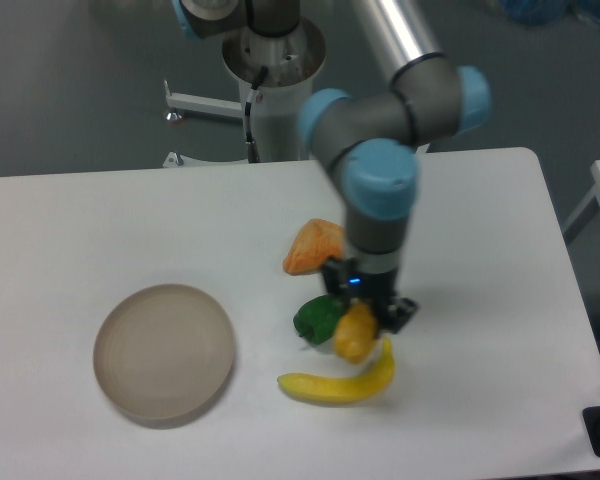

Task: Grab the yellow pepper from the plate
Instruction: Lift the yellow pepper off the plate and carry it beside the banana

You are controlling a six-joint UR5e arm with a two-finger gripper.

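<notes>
The yellow pepper (355,333) is held in my gripper (360,328), which is shut on it from above. It hangs over the table beside the green pepper (316,319) and just above the banana (337,384). The beige round plate (164,352) sits at the front left with nothing on it, well to the left of the gripper.
An orange wedge-shaped piece (313,246) lies behind the green pepper, partly covered by my arm. The table's right edge and front edge are near. The robot base stands behind the table's far edge.
</notes>
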